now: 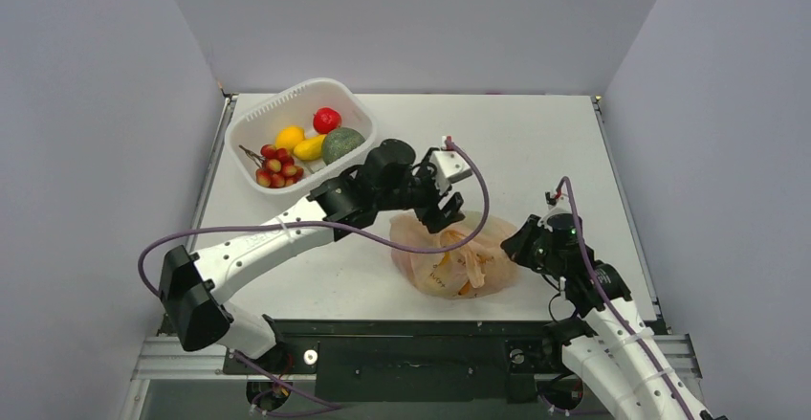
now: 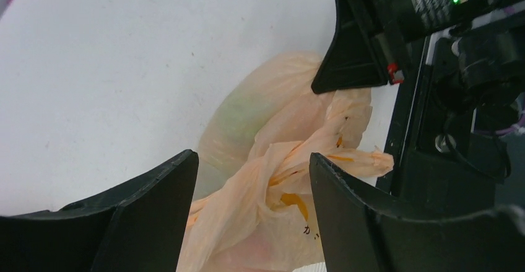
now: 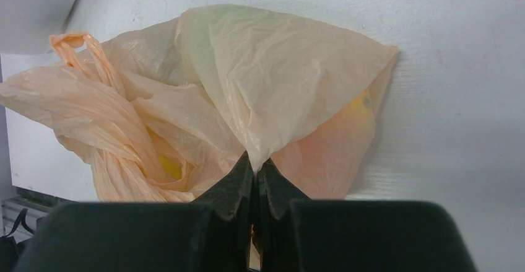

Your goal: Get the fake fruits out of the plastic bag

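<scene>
The plastic bag (image 1: pixel 451 259) lies crumpled on the white bench (image 1: pixel 536 143), near the front edge and a little right of centre, between the 2 arms. It is thin, pale peach film with small orange marks, and its loop handles are bunched and twisted on top.

The left arm (image 1: pixel 287 233) reaches across from the left, and the left jaws hang just above the bag's far side. They are released: in the left wrist view the 2 fingers (image 2: pixel 155 210) stand wide apart with the bag's bunched top showing in the gap between them. Whether either finger touches the film cannot be told.

The right arm (image 1: pixel 593 296) comes in from the right, and the right jaws are at the bag's right edge. They are clenched on the bag: in the right wrist view the fingertips (image 3: pixel 238 182) meet on a fold of film, which rises from that pinch as a stretched peak.

Some fake fruits (image 3: pixel 170 168) are inside the bag, showing as yellow patches through the film, with a faint green tint higher up; their shapes are too blurred to name.

At the far left of the bench stands a white basket (image 1: pixel 287 95), well apart from the bag. It holds a red fruit (image 1: pixel 327 120), an orange fruit (image 1: pixel 289 137), a yellow fruit (image 1: pixel 309 147), a dark green round fruit (image 1: pixel 342 144) and a red grape cluster (image 1: pixel 277 167).
</scene>
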Controlling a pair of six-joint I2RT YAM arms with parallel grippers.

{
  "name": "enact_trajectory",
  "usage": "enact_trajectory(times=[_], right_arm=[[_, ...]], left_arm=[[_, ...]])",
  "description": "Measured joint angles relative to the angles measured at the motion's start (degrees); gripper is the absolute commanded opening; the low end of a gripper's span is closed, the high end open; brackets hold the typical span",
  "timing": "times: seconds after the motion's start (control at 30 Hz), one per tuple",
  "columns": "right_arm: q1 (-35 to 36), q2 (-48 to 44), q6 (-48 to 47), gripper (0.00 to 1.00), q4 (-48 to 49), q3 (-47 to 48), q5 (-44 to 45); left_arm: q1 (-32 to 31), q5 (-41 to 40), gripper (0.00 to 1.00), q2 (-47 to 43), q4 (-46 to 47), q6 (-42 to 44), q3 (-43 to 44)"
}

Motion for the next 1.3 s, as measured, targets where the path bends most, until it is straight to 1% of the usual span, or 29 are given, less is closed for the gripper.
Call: enact_trajectory(times=[0.07,0.2,0.37,0.63,0.8,0.87,0.9,0.93,0.97,1.0,1.03,1.13,1.23,1.3], right_arm=[[0.0,0.31,-0.11,0.0,-0.07,0.39,-0.52],[0.02,1.03,-0.44,0.0,-0.24,0.72,-1.07],[0.02,2.05,-1.4,0.0,-1.4,1.92,-1.18],[0.02,3.41,-2.12,0.0,-2.25,2.84,-1.44],[0.02,4.13,-2.43,0.0,-2.8,3.13,-2.23],[0.02,3.93,-2.43,0.0,-2.97,3.13,-2.47],[0.04,3.87,-2.43,0.0,-2.97,3.13,-2.64],[0.07,3.85,-2.4,0.0,-2.97,3.13,-2.71],[0.09,3.74,-2.4,0.0,-2.97,3.13,-2.82],[0.09,3.58,-2.4,0.0,-3.02,3.13,-2.86],[0.13,3.3,-2.4,0.0,-3.08,3.13,-2.89],[0.15,2.1,-2.23,0.0,-3.91,3.19,-1.81],[0.17,0.02,-0.28,0.0,-5.86,3.48,2.78],[0.15,-2.43,1.38,0.0,-7.21,3.58,6.1]], left_arm=[[-1.4,-0.59,0.64,2.05,-0.72,1.11,0.04],[-2.08,-3.32,0.65,5.49,-3.56,2.36,-1.9],[-2.21,-4.66,0.68,5.75,-4.55,2.51,-3.54],[-2.95,-4.87,0.62,6.01,-4.04,2.47,-4.09],[-3.21,-6.64,0.52,9.05,-3.74,2.4,-4.02],[-3.23,-7.43,0.39,10.54,-3.76,2.34,-3.91],[-3.23,-7.82,0.25,11.19,-3.87,2.21,-3.82],[-3.26,-8.13,0.17,11.63,-3.91,2.1,-3.76],[-3.26,-8.7,0.05,12.24,-4.37,2.23,-3.28],[-3.28,-9.09,0.01,12.61,-4.55,1.97,-2.93],[-3.3,-9.7,0.0,12.85,-4.63,1.99,-2.51],[-3.37,-12.33,0.0,12.61,-4.28,2.12,-2.27],[-3.52,-15.74,0.0,11.52,-2.91,2.08,-2.93],[-3.52,-18.03,0.0,9.16,-1.11,2.03,-4.74]])
